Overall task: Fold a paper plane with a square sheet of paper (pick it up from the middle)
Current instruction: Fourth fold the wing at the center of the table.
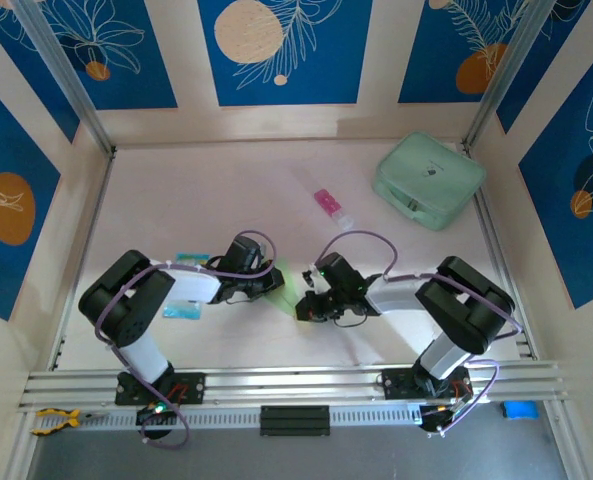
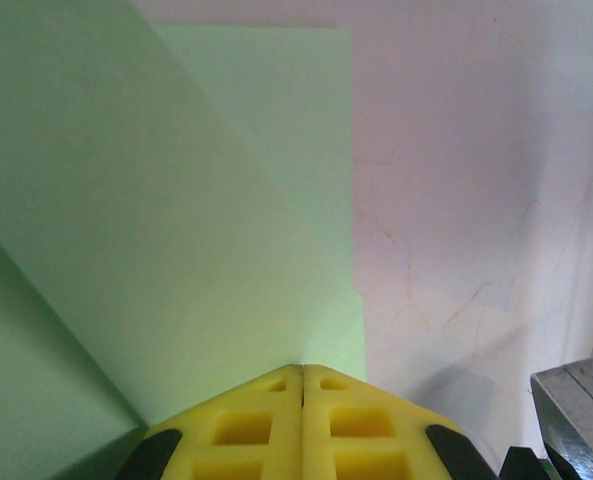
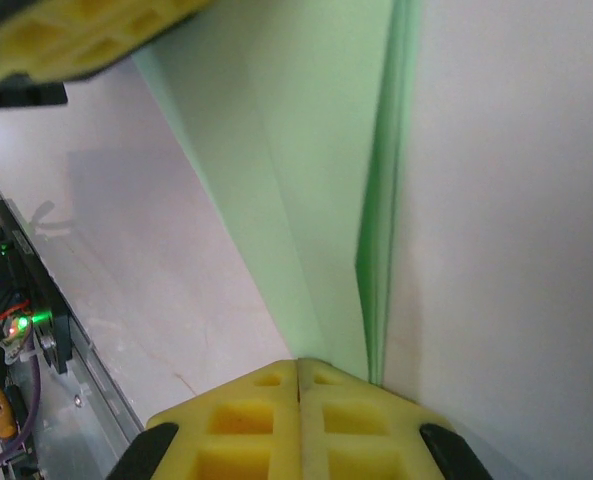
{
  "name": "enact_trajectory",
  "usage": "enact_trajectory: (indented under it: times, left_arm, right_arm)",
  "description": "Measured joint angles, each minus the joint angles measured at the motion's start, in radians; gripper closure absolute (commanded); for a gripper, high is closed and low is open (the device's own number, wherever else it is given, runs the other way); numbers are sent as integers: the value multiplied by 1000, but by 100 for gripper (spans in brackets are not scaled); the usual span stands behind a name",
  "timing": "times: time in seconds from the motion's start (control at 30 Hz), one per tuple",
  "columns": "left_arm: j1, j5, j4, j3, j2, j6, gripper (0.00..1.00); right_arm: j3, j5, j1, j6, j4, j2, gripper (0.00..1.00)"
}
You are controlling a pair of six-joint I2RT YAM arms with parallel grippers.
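Observation:
The square sheet of paper (image 1: 292, 285) is pale lime-green, folded into overlapping layers, and hangs between my two grippers just above the table near its middle front. My left gripper (image 1: 276, 283) is shut, and a diagonal flap of the paper (image 2: 176, 200) runs into its closed yellow tips (image 2: 303, 368). My right gripper (image 1: 304, 305) is shut too. The paper (image 3: 306, 150) reaches its tips (image 3: 298, 362), with a darker folded edge just to their right. The left gripper's yellow fingers (image 3: 76, 40) hold the far end in the right wrist view.
A bulky mint-green case (image 1: 428, 180) sits at the back right. A pink-and-white tube (image 1: 328, 203) lies behind the grippers. A blue-and-white packet (image 1: 184, 310) lies under the left arm. Aluminium rails (image 1: 296, 385) run along the near edge.

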Motion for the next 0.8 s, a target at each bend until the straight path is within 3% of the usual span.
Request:
enact_trajectory:
  times: [0.47,0.8]
  left_arm:
    - [0,0,3,-2,-1,3,100]
    - [2,0,10,-8,-4,3,100]
  right_arm:
    - [-13,-10,-1,15,-143,-163,98]
    - [253,-8,-22,8,-157,76,98]
